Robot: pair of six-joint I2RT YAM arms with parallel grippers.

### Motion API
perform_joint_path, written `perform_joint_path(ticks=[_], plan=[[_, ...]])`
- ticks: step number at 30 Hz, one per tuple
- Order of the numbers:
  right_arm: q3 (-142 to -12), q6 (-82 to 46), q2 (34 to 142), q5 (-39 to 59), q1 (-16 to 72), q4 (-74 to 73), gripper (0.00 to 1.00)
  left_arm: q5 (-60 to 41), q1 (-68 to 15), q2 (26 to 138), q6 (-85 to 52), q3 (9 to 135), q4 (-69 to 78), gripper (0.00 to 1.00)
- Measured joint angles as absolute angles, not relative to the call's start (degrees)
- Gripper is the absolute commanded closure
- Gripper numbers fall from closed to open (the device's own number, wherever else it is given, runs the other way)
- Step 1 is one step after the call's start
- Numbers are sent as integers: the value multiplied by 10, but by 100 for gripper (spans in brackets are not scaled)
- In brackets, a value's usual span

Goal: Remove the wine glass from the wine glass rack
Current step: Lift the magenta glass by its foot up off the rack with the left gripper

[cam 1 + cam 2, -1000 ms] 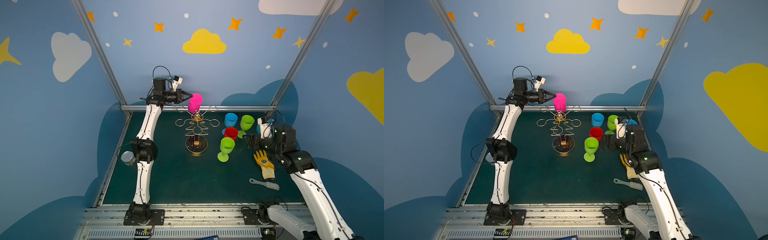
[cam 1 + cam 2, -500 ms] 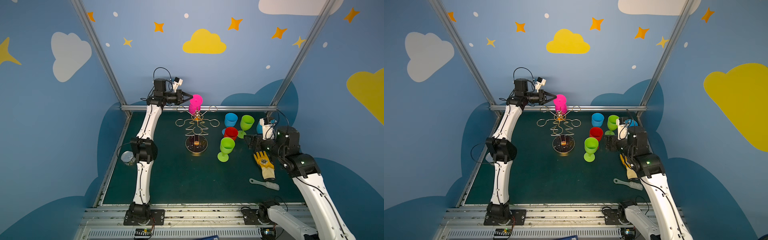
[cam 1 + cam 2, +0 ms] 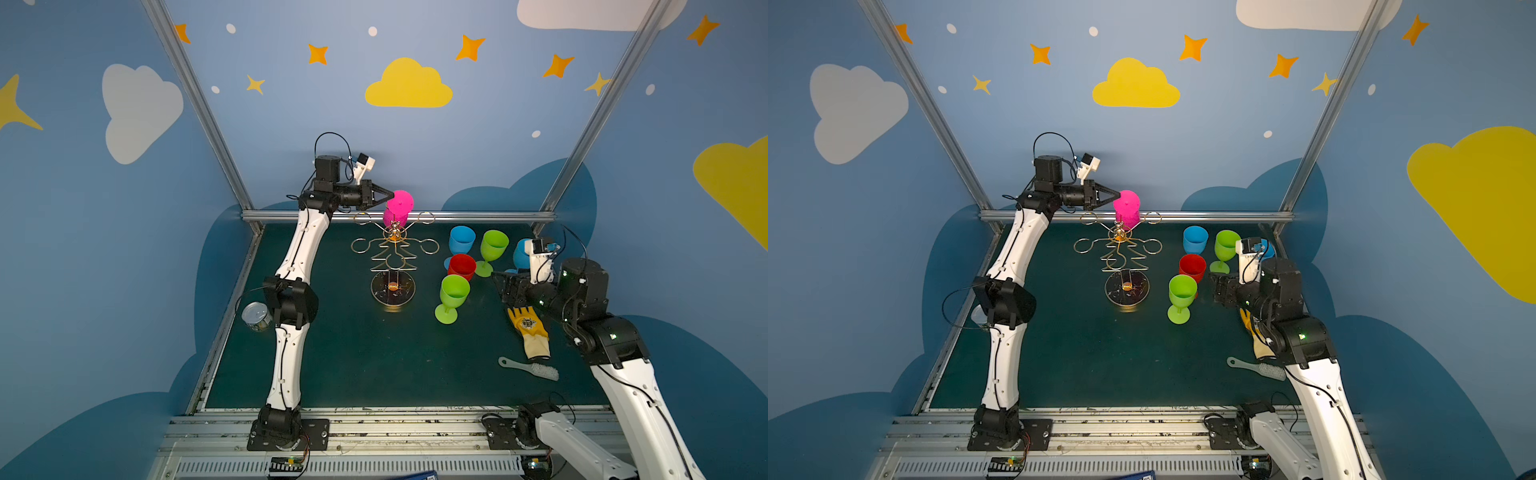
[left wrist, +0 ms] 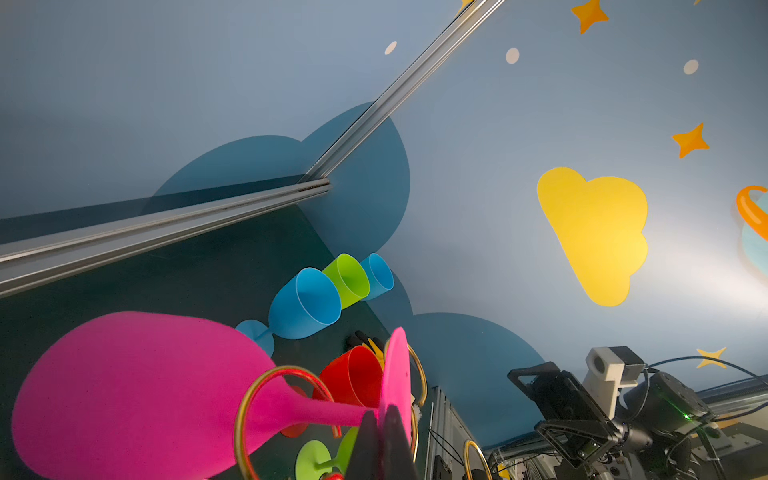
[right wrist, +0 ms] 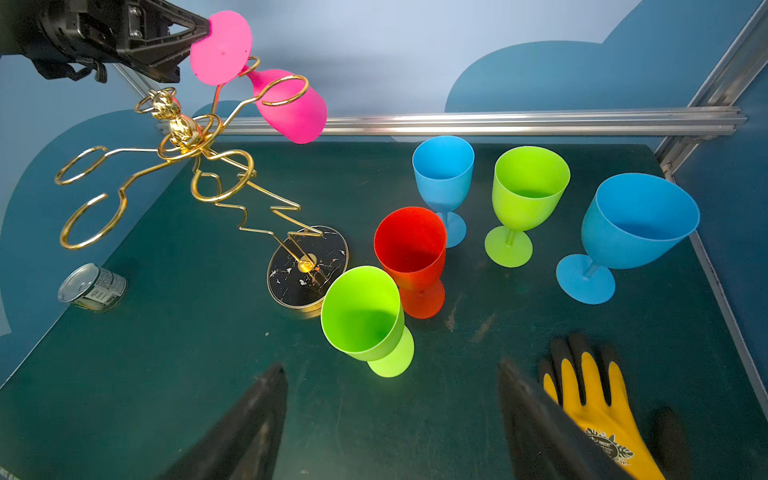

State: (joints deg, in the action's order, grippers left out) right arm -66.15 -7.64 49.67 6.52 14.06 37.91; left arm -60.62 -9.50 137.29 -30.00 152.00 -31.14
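The dark green table (image 3: pixel 357 365) carries the wine glass rack (image 3: pixel 393 237) upright near the back rail; to the rack's right stands a cluster of blue, green and red glasses (image 5: pixel 409 245); the pink wine glass (image 5: pixel 291 108) hangs tilted, foot uppermost, its stem threaded through a ring of the rack's top arm; the left gripper (image 3: pixel 390 195) is pinched onto the rim of that foot; the right gripper (image 3: pixel 500 286) hovers spread and empty beside the cluster, above a yellow glove (image 3: pixel 530 328); a brush (image 3: pixel 530 368) lies nearby; a tin can (image 3: pixel 257 316) sits at the left edge.
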Motion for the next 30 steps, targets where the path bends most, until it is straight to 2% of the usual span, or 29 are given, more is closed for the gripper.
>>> perform_joint_path(ticks=[30], plan=[[-659,-77,491,65,140,379,21,-631,-83,1351,-302,1501,-349,97]])
